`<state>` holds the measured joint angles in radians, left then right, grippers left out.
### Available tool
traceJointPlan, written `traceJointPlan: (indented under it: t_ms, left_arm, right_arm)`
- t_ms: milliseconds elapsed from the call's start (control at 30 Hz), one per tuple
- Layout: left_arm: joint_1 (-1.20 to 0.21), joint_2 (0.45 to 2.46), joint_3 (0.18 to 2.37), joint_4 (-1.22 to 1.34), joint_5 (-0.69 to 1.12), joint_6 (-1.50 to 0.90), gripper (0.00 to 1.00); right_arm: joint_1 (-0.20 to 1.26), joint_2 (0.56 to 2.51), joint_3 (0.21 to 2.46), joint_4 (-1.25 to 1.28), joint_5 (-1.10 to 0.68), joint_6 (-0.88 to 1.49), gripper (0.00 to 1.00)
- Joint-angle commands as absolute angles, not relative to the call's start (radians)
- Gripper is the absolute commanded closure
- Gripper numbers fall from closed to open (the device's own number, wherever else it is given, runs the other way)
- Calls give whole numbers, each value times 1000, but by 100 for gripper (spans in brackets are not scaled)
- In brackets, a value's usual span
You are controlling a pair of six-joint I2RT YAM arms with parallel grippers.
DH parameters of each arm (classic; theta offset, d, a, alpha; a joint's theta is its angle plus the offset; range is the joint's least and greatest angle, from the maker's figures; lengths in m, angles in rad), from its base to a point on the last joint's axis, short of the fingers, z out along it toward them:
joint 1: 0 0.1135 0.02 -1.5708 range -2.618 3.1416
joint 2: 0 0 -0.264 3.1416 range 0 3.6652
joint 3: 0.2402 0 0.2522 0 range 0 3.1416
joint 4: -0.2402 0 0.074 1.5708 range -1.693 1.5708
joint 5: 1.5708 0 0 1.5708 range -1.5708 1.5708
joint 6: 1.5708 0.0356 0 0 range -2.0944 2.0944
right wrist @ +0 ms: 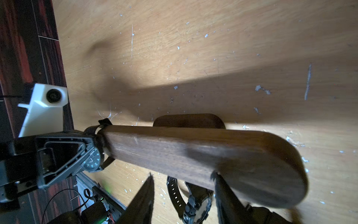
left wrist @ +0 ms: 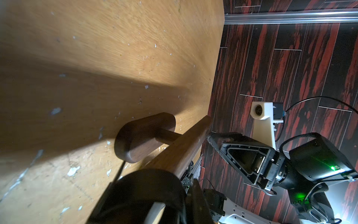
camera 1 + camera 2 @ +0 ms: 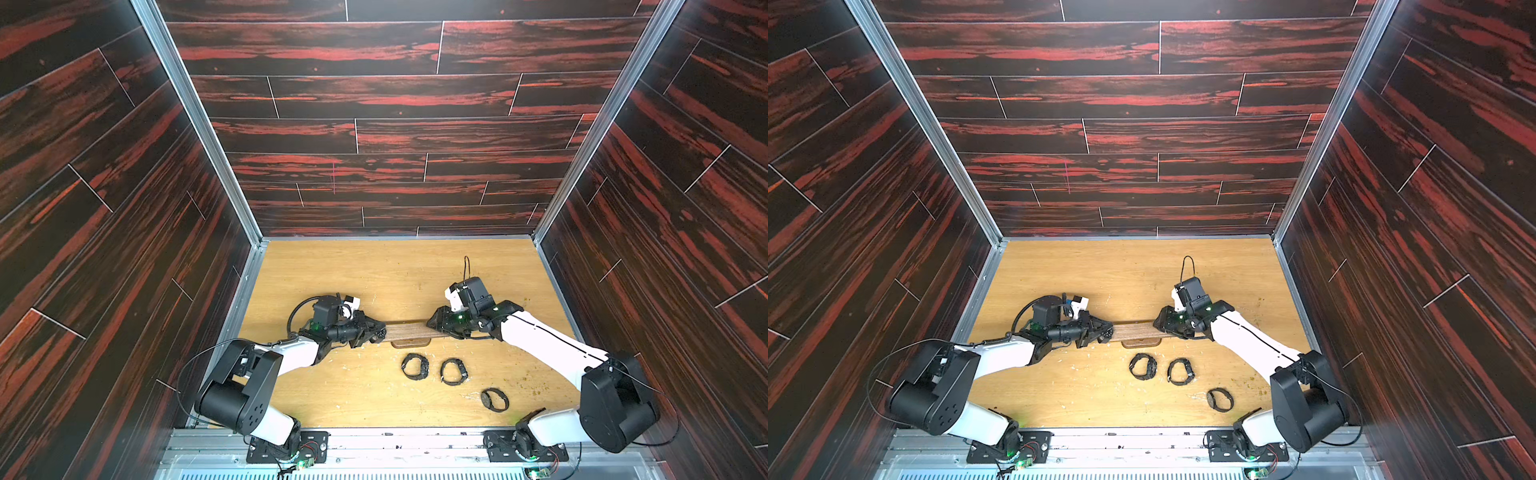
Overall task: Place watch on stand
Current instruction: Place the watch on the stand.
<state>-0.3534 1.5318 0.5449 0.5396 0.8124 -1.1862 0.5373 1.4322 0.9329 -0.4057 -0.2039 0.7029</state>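
The stand [image 3: 407, 331] sits low and central in both top views, and its stiff bar probably tips easily on the small base. The left hand [image 3: 376, 332] is pinching the watch [image 1: 91, 161] by its rigid case, with the soft strap seemingly ringing the bar's left end. The right hand [image 3: 434, 322] is spread at the right end. Other watches [image 3: 454, 371] lie just below, while the worktop [image 3: 353, 270] above looks open
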Motion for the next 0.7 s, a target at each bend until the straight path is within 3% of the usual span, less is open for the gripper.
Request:
traceJointPlan:
  t_ms: [0,267,667]
  left_arm:
    - [-361,1539,575,571,840,-1182,100]
    - [-361,1551,610,487,851,-1130,100]
    - [-360,1560,632,398,850,-1079,72]
  right_arm:
    - [543,1404,923,-432,-183,713,49]
    - [541,1381,957,-494,-120,681,49]
    - [540,1375,974,-534,-71,672,49]
